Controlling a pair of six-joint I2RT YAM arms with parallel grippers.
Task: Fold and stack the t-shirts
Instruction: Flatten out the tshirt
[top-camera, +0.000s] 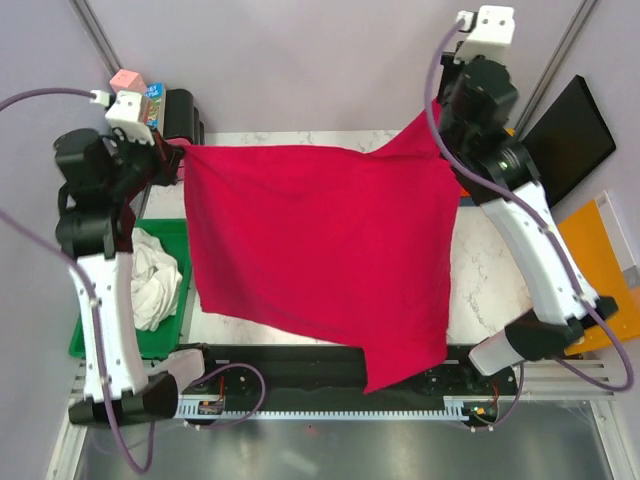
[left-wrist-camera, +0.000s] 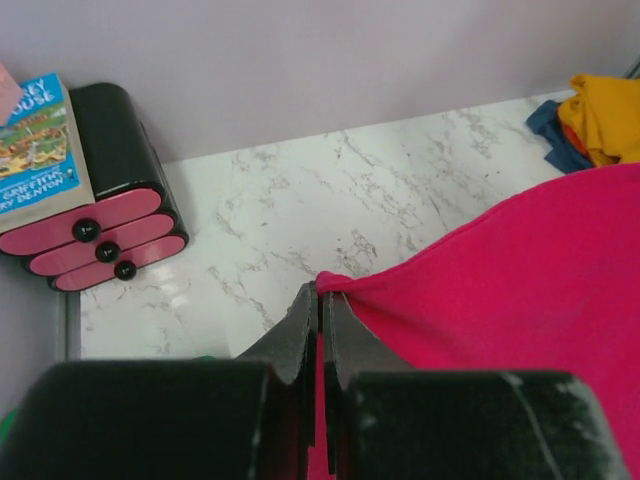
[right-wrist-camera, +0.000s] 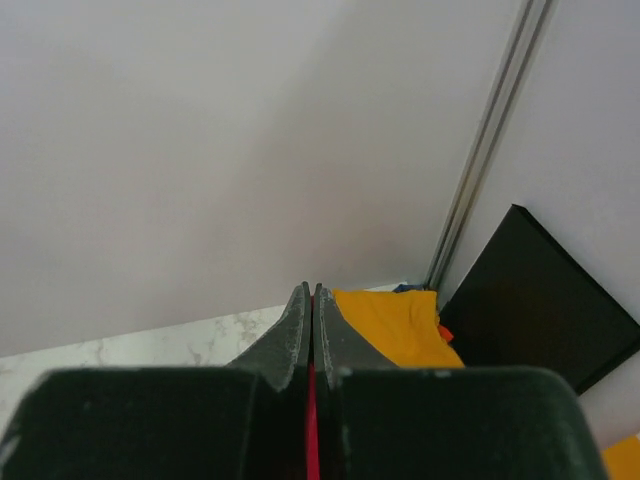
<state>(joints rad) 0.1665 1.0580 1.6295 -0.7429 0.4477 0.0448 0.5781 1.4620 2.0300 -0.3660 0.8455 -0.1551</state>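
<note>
A crimson-red t-shirt (top-camera: 320, 255) hangs spread wide above the marble table, held up at two corners. My left gripper (left-wrist-camera: 320, 295) is shut on its left corner, the red cloth (left-wrist-camera: 520, 290) running off to the right. My right gripper (right-wrist-camera: 312, 295) is shut on the other corner, a thin red strip showing between its fingers. The shirt's lower corner droops over the near edge. A yellow-orange t-shirt (right-wrist-camera: 390, 325) lies at the back right on blue and orange ones (left-wrist-camera: 548, 130). A white t-shirt (top-camera: 155, 275) lies crumpled in the green tray (top-camera: 182, 335) at left.
Pink-and-black stacked cases (left-wrist-camera: 110, 215) with a book (left-wrist-camera: 35, 140) on top stand at the back left. A black panel (top-camera: 568, 140) leans at the back right, and a flat orange board (top-camera: 600, 265) lies to the right. The wall is close behind.
</note>
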